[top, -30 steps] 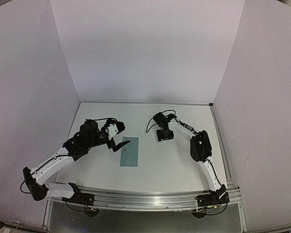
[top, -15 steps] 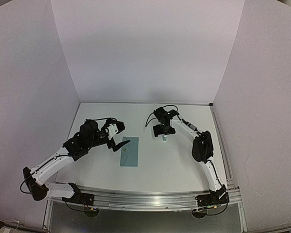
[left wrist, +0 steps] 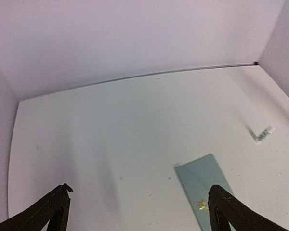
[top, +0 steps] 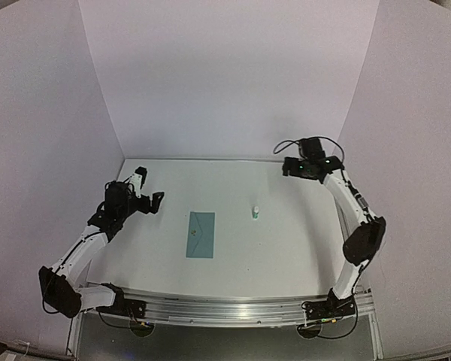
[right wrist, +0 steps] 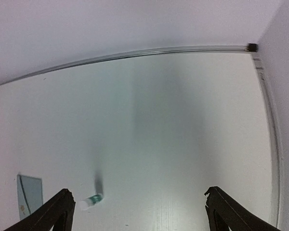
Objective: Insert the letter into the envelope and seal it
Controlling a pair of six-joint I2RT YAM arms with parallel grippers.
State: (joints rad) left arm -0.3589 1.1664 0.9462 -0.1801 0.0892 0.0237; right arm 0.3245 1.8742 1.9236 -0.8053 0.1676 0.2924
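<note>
Envelope (top: pixel 201 234) count is one: a single teal rectangle lying flat on the white table (top: pixel 286 248), its long side running from 6 to 12 o'clock in the top view. A faint V-shaped crease shows on its face, with a small gold spot near the middle. One small white tube (top: pixel 255 213) with a teal label stands apart from it, at about 2 o'clock of the envelope. Two arms are in view, each with one gripper.

The left gripper (top: pixel 150 186) hangs above the table at about 10 o'clock of the envelope, well apart from it. Its two fingers (left wrist: pixel 53 211) are spread wide with nothing between them. In the left wrist view the envelope lies toward 4 o'clock, its near corner just beside the right-hand finger, and the tube lies farther out at 3 o'clock.

The right gripper (top: pixel 292 168) is raised near the back right corner, at about 2 o'clock of the envelope and farther from it than the tube is. Its fingers (right wrist: pixel 58 211) are likewise spread wide and hold nothing. In the right wrist view the envelope's corner shows at 8 o'clock, outside the left-hand finger; the tube lies just inside that finger.
</note>
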